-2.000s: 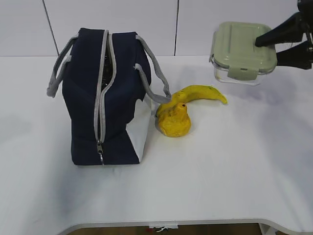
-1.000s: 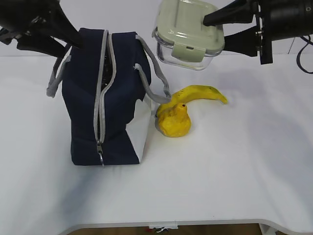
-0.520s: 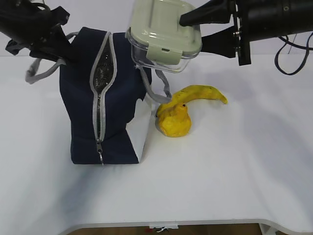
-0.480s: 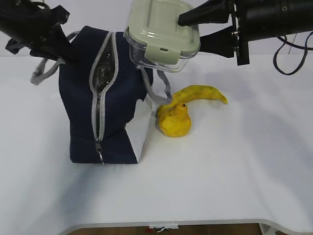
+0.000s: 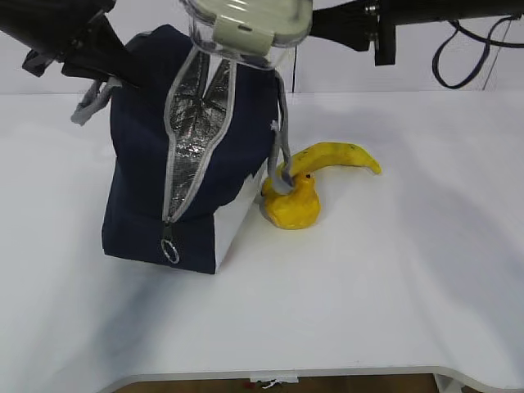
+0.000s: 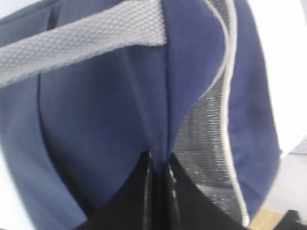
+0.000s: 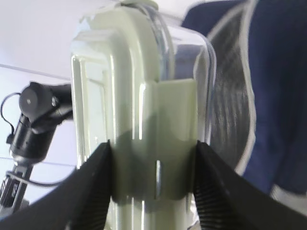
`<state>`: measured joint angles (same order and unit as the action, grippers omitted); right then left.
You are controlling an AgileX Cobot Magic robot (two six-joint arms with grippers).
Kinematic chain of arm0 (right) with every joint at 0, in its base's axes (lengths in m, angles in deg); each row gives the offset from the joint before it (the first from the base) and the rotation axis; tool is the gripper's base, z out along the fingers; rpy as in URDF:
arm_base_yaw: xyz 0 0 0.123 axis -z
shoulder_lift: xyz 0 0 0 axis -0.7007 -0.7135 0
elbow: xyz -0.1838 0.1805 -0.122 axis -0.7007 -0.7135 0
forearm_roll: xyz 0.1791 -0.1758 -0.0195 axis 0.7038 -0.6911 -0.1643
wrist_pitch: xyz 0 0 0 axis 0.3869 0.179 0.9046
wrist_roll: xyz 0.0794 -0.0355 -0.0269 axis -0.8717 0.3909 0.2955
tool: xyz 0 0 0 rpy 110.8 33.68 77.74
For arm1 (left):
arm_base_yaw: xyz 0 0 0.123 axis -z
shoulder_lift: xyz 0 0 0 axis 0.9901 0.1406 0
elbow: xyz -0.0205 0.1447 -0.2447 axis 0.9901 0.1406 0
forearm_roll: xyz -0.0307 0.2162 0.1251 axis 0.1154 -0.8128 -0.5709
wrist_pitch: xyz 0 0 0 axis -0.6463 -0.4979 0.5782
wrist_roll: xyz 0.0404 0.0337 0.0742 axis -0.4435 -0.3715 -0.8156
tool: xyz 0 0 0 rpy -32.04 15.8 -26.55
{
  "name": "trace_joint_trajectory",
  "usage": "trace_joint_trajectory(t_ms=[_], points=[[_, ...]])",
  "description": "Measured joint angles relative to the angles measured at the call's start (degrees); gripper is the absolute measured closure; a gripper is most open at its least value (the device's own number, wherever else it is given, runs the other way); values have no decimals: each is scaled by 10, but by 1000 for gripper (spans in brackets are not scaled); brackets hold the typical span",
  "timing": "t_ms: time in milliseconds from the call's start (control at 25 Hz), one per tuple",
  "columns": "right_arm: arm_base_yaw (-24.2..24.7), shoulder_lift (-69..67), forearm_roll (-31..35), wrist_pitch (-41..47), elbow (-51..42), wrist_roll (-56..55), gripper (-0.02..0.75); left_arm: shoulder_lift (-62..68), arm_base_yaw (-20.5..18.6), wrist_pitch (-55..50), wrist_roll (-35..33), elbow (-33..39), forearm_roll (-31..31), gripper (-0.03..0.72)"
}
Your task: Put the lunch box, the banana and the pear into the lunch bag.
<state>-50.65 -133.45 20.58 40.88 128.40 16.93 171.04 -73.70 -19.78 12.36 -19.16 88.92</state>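
Lunch box (image 5: 246,24) is gripped by the right gripper (image 7: 151,158) directly above the bag's (image 5: 147,188) gaping zipper mouth. One bag flap is pinched shut in the left gripper (image 6: 159,165). Banana (image 5: 336,157) and pear (image 5: 292,205) lie right of the bag.

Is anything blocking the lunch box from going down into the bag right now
Nothing visible. The lunch box hangs in the right gripper directly above the lunch bag, whose mouth the left gripper holds open.
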Motion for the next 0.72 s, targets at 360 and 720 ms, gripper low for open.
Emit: trace_joint_trajectory(t_ms=[360, 720], points=[[-22, -44, -1, -58, 42, 18, 351, 0, 0, -1, -10, -1, 19, 692], [-34, -104, -58, -94, 44, 27, 351, 0, 0, -1, -10, -1, 25, 692]])
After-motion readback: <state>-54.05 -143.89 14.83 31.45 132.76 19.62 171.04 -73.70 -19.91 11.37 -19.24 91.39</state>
